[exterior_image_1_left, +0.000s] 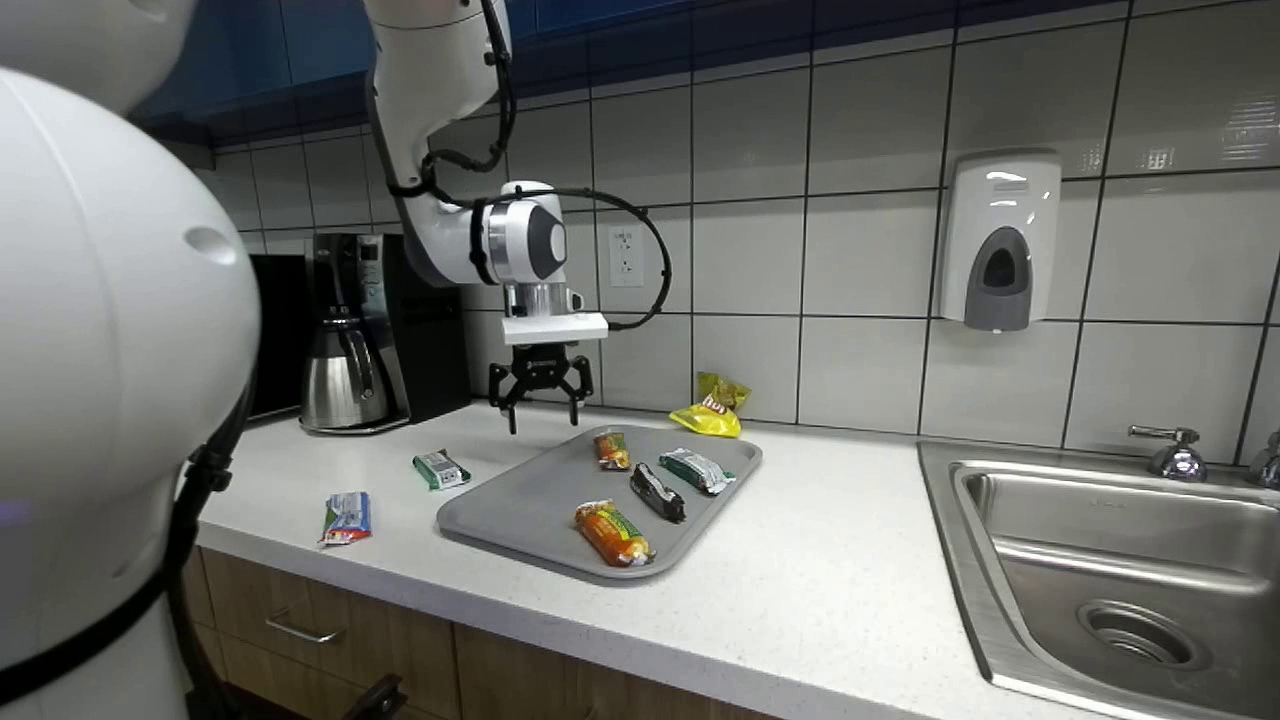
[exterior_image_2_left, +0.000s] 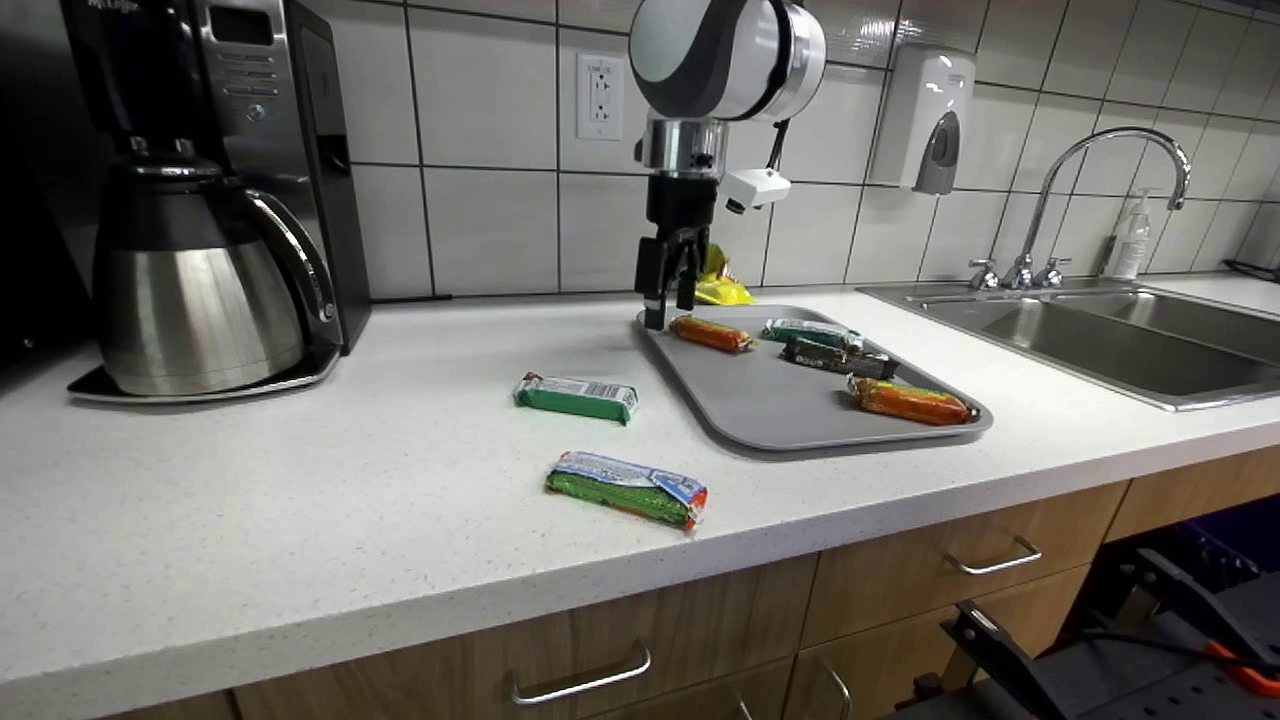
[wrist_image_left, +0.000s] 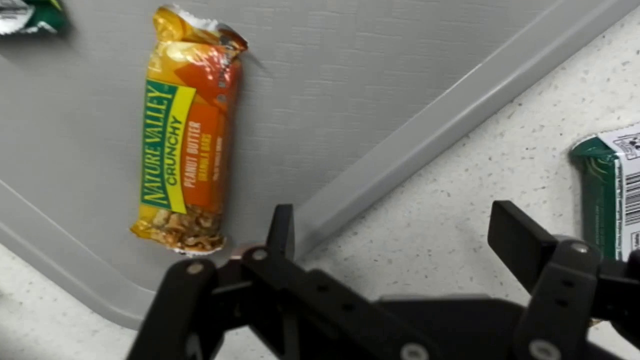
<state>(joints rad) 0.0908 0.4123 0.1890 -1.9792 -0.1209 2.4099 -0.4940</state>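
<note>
The peanut butter granola bar (wrist_image_left: 187, 135) lies flat, label up, on the grey tray (wrist_image_left: 320, 90), just inside the corner nearest the coffee maker (exterior_image_2_left: 265, 110) and the tiled wall (exterior_image_2_left: 490, 230). Its glossy wrapper runs from orange to yellow, with a green panel lettered NATURE VALLEY, a yellow band lettered CRUNCHY, granola pieces showing at one end and crinkled seals at both. The white arm (exterior_image_1_left: 440, 90) hangs over the worktop (exterior_image_1_left: 790, 560), bent at the wrist, so that the black gripper (exterior_image_1_left: 543, 425) points straight down near that same corner of the tray. The gripper is released, its jaws spread wide. In the wrist view one finger (wrist_image_left: 283, 227) shows against the tray's edge, just beside the bar's end but apart from it; the other shows against the worktop, near a green-wrapped bar (wrist_image_left: 607, 192).
</note>
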